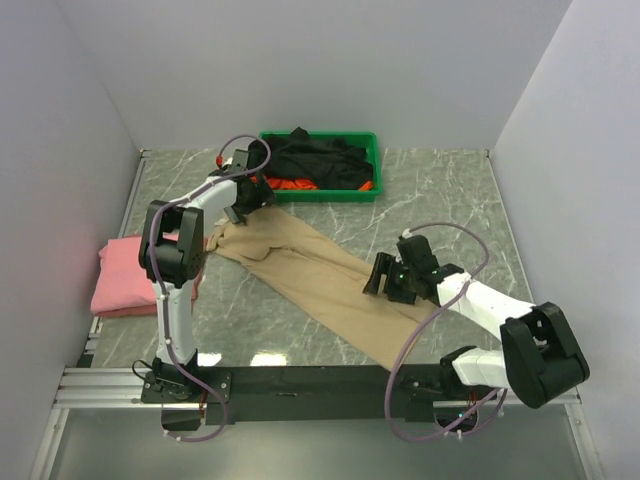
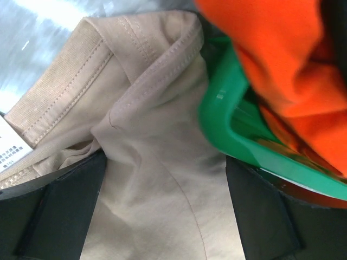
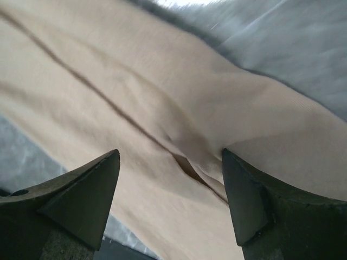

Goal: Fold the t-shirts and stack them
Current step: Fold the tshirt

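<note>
Across desk (image 1: 450, 200): beige t-shirt (image 1: 300, 265), laid diagonally for folding.
Left jaws: wide open astride collar (image 2: 65, 81), gripping nothing.
Right jaws: open over near end, empty.

1. Top view: fixed high behind the arm bases, facing forward and down over the whole table (image 1: 440, 200).
2. Left wrist view: very close, past the left fingers (image 2: 59, 211) onto the beige shirt (image 2: 146, 162) collar and tray (image 2: 222, 119) rim.
3. Right wrist view: very close, past the right fingers (image 3: 81, 200) onto the beige shirt, table beyond.
4. All three views share the beige shirt.
</note>
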Robot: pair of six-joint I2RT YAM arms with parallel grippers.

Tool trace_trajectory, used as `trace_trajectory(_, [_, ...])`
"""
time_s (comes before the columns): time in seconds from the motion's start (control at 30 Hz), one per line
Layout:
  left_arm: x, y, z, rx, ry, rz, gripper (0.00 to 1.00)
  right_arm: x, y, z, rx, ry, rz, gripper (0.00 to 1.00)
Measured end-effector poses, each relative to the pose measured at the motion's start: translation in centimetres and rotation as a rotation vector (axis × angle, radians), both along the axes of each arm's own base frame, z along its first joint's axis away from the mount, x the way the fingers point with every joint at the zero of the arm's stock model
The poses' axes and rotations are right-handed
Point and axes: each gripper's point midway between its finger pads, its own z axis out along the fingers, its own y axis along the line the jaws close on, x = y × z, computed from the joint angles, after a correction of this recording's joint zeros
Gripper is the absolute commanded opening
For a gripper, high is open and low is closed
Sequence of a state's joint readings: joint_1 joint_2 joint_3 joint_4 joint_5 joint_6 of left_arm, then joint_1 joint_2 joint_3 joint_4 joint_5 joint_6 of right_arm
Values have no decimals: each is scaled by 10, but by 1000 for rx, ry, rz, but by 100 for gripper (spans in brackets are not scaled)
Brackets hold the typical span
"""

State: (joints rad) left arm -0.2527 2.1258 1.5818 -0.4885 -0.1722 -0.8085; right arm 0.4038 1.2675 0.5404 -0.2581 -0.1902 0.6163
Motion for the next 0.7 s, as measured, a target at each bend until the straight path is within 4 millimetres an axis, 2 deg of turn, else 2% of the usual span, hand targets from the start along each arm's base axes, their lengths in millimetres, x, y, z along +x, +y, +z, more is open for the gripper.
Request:
trace_trajectory(0.13, [14,-7,1,-11,-26,-81,99,-19,21,3,44,25,62,83])
trace_trajectory(0.2, [15,-8,1,-5,-21,-109,99,-25,26,3,50,41,72,83])
trace_trajectory(0.37, [15,-10,6,-3,-27,-131,99,-38,13,7,-6,87,48,83])
trace_trajectory(0.47, [14,-10,12,-8,-32,-129,99,-35,5,25,-44,64,22,89])
trace_trajectory(0.5, [14,-9,17,-7,-38,-127,99,-30,3,36,-48,34,10,95])
trace_trajectory(0.6, [10,-9,47,-1,-80,-124,99,-15,-3,71,-46,-79,-36,100])
trace_trajectory(0.7, [-4,-18,112,9,-206,-134,99,-7,-21,86,-49,-136,-114,100])
